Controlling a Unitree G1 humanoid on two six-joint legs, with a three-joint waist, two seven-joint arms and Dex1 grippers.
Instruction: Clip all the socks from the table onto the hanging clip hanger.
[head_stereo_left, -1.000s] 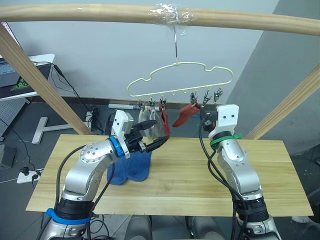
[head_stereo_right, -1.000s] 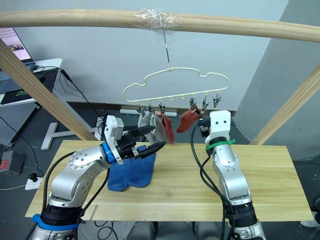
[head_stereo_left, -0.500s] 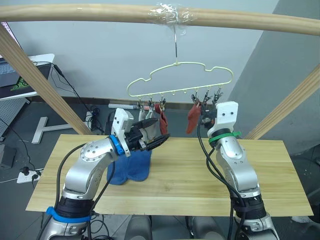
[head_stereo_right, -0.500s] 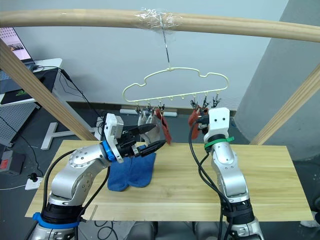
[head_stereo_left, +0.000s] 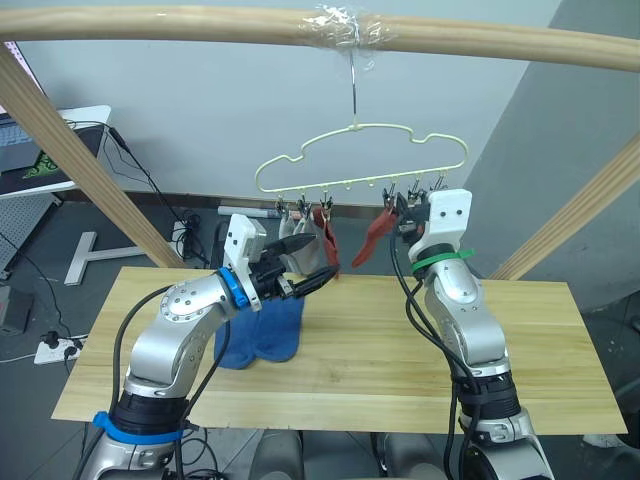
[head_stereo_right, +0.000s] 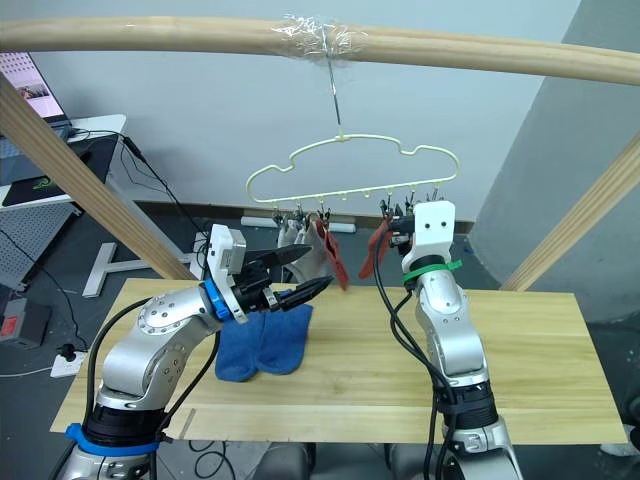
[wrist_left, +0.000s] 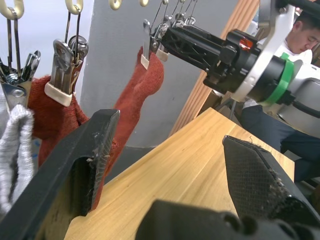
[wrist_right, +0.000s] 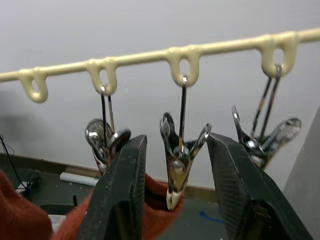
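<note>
Beneath the wooden pole (head_stereo_left: 200, 25), we see blue socks (head_stereo_left: 262, 335) lying on the table (head_stereo_left: 380, 360), directly below our spread left gripper (head_stereo_left: 312, 262); right gripper (wrist_right: 175, 165), also spread, brackets a hanger clip (wrist_right: 180, 145).

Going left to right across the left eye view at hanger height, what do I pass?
Slanted wooden pole → left gripper → rust-red sock clipped up → second rust-red sock → right gripper → slanted pole on the right.

Wooden pole (head_stereo_left: 200, 25), white desk (head_stereo_left: 50, 150), seated person (wrist_left: 295, 75).
</note>
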